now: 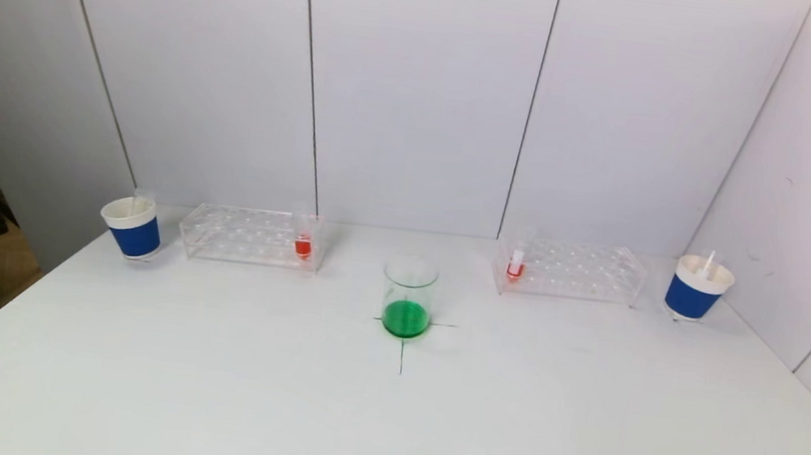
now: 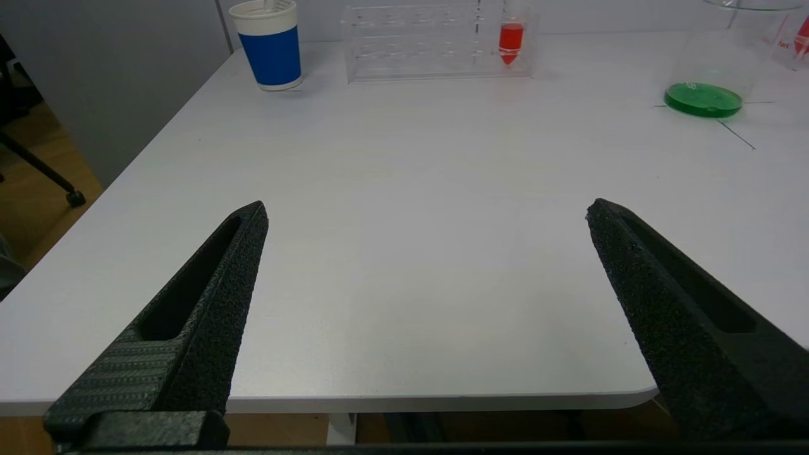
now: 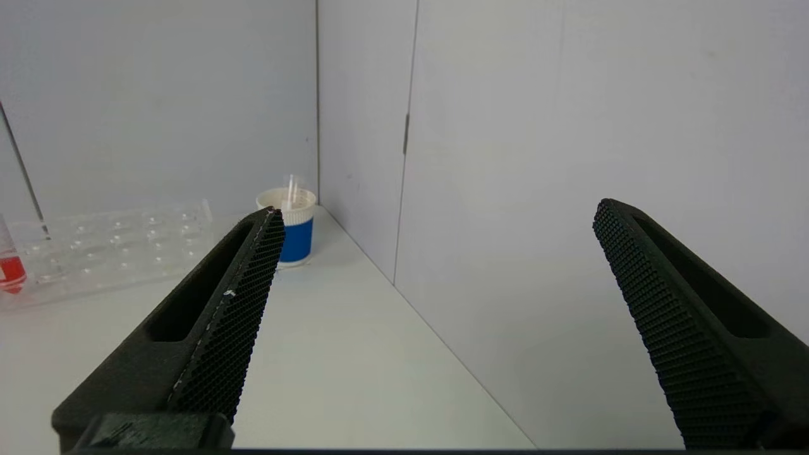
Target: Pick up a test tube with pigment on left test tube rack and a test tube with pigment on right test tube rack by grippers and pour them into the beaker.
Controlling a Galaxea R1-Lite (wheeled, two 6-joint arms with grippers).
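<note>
Nearest the cameras, both grippers stand with fingers spread wide and nothing between them: the left gripper [image 2: 426,212] sits at the near table edge, and the right gripper [image 3: 436,212] sits near the right-hand wall panel. Neither appears in the head view.

Ahead of the left gripper, at the far side of the table, the left tube [image 2: 510,41] stands upright in the end slot of the left rack [image 2: 417,44], the end closest to the beaker [image 1: 408,297]. It holds red pigment. Its long axis is vertical, so the approach is judged to be a forward reach with the fingers closing from the sides.

Off to the inner side of the right gripper, the right tube [image 3: 11,268] stands upright at the beaker-side end of the right rack [image 3: 120,246], also with red pigment.

Each arm is nearer its own rack. Between the racks and nearer the robot, the beaker holds green liquid. Two blue cups [image 1: 133,227] [image 1: 696,290] stand beyond the outer rack ends.
</note>
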